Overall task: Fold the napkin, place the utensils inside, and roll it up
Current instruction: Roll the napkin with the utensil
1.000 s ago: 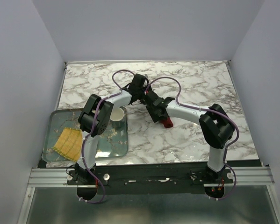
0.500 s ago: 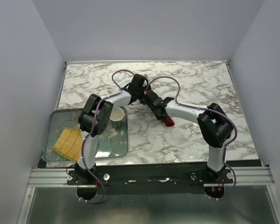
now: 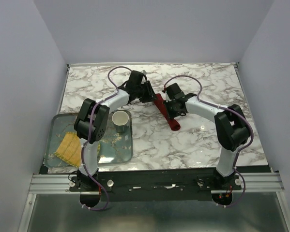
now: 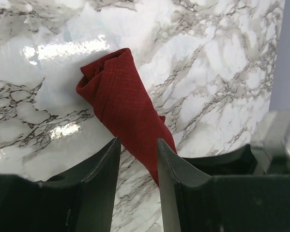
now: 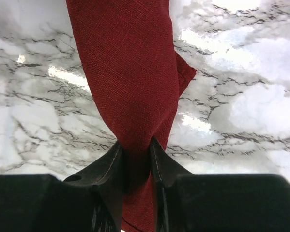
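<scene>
The napkin (image 3: 173,123) is a dark red rolled strip lying diagonally on the marble table. In the left wrist view its rolled body (image 4: 119,94) stretches away from my left gripper (image 4: 138,141), whose jaws stand apart above the roll, clear of it. My left gripper (image 3: 151,93) sits at the roll's far end. My right gripper (image 3: 170,110) is over the roll's middle. In the right wrist view the gripper (image 5: 135,141) is shut on the napkin (image 5: 128,72), which bunches between the fingers. The utensils are hidden.
At the left stands a metal tray (image 3: 55,122) holding a yellow woven mat (image 3: 69,147) and a white cup (image 3: 119,119). The marble table (image 3: 207,87) is bounded by walls at the back and both sides.
Both grippers have drawn apart along the roll, so more of the napkin shows. The right gripper has closed onto it, and the left jaws have widened a little.
</scene>
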Motion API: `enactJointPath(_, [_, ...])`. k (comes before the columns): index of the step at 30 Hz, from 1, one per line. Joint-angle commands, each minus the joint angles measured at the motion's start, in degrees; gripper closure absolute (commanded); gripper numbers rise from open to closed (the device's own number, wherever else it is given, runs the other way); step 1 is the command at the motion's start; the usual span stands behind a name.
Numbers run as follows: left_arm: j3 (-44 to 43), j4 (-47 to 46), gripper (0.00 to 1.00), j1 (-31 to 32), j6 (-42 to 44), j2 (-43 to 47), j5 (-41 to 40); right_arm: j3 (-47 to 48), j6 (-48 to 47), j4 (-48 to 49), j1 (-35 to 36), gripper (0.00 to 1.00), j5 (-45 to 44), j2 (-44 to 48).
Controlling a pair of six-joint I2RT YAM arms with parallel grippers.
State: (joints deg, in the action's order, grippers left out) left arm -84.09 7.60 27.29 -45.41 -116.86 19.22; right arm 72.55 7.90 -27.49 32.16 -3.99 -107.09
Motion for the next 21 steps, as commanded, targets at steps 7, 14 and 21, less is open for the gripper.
enactJointPath(7, [0.2,-1.8,0.56,0.6,-0.7,3.0,3.2,-1.8,2.6,2.5,-15.1,0.70,40.5,-5.1])
enactJointPath(14, [-2.7,-3.8,0.58,3.2,-3.1,-1.6,5.4,-1.5,2.9,4.0,-20.2,0.65,52.9,-10.2])
enactJointPath(21, [-7.6,-3.4,0.60,4.6,-3.6,-6.7,5.0,-1.1,3.0,4.2,-22.2,0.58,54.2,-11.2])
